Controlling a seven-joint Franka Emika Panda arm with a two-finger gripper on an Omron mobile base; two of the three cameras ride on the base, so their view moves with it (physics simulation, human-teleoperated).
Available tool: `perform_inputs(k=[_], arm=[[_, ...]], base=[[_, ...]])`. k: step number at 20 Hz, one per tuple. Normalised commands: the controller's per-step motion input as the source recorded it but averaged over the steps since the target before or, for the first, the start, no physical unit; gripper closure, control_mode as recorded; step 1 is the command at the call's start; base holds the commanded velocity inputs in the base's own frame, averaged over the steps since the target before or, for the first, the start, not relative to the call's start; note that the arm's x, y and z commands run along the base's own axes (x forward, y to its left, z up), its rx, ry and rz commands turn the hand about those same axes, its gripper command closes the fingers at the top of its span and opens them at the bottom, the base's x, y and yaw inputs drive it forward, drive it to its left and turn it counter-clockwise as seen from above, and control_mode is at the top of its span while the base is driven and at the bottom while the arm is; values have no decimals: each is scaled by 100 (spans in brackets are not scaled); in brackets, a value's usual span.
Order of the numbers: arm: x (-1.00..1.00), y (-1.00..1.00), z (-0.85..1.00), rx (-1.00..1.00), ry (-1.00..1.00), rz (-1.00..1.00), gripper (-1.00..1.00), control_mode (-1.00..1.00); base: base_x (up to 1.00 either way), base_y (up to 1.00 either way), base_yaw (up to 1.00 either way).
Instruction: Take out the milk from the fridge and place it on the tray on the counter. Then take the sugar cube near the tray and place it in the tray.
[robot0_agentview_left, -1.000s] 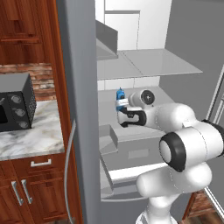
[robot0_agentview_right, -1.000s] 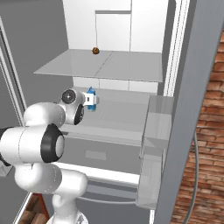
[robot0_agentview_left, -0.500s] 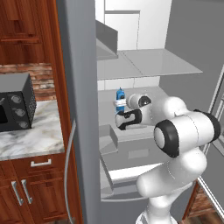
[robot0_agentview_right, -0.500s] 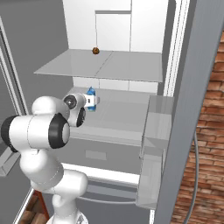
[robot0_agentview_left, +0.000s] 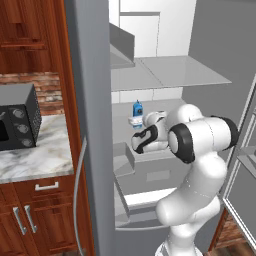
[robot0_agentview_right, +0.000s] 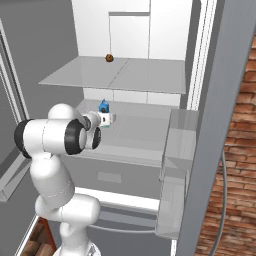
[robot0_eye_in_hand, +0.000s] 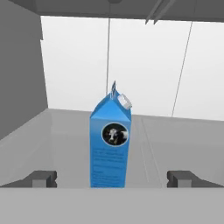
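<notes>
The gripper (robot0_eye_in_hand: 111, 178) is gaping fully open, holding nothing, facing the upright milk (robot0_eye_in_hand: 110, 142) standing on a fridge (robot0_agentview_left: 92, 100) shelf.

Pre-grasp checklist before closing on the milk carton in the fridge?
1. Fridge door open, shelf reachable: ok.
2. Small blue gable-top milk carton upright on the pale grey fridge shelf: ok.
3. Gripper open, dark fingers spread wider than the carton: ok.
4. Carton centred between the fingers in the hand view: ok.
5. Fingers far enough forward to flank the carton: not ok, it stands beyond the tips.
6. Small brown round item on the upper shelf out of the way: ok.
</notes>
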Motion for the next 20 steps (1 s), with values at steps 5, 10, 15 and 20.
perform_inputs(k=[5,10,15,20], arm=[[31,0,0,0,0,0,-100,-100],[24,1,-2,0,0,0,-100,-100],[19,11,-1,0,0,0,-100,-100],[16,12,-1,0,0,0,-100,-100]], base=[[0,0,0],[0,0,0],[0,0,0],[0,0,0]])
